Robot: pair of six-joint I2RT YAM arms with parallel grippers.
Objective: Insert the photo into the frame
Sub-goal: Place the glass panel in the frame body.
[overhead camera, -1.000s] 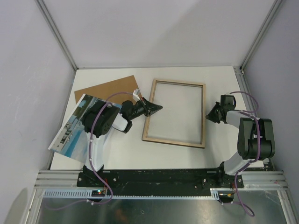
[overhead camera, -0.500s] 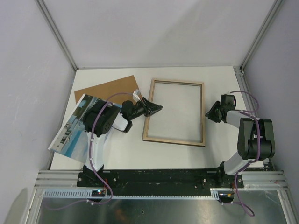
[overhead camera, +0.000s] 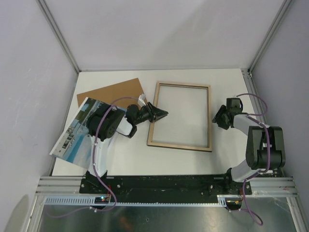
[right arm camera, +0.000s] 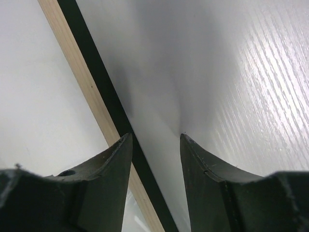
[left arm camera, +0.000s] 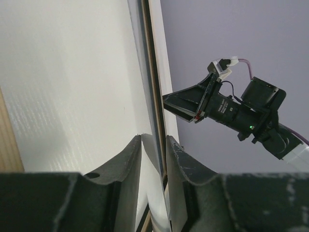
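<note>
The frame (overhead camera: 181, 116) lies flat mid-table with its light wood back up. My left gripper (overhead camera: 161, 114) is partly open at the frame's left edge. In the left wrist view the thin edge (left arm camera: 149, 72) runs between the narrow jaws of this gripper (left arm camera: 153, 139). My right gripper (overhead camera: 218, 118) is open and empty just off the frame's right edge. In the right wrist view the frame's wood and black edge (right arm camera: 79, 72) passes under the left finger, with bare table between the tips of this gripper (right arm camera: 153, 137). The photo (overhead camera: 77, 135) lies at the table's left edge, partly under my left arm.
The plain brown backing board (overhead camera: 113, 92) lies at the back left, behind the photo. The booth's walls and metal posts (overhead camera: 58, 34) bound the white table (overhead camera: 193, 77). The right arm (left arm camera: 227, 108) shows in the left wrist view beyond the frame.
The frame has turned slightly, its right side shifting a little left and squarer to the table. The right gripper has edged toward the frame's right edge. The left gripper has barely moved.
</note>
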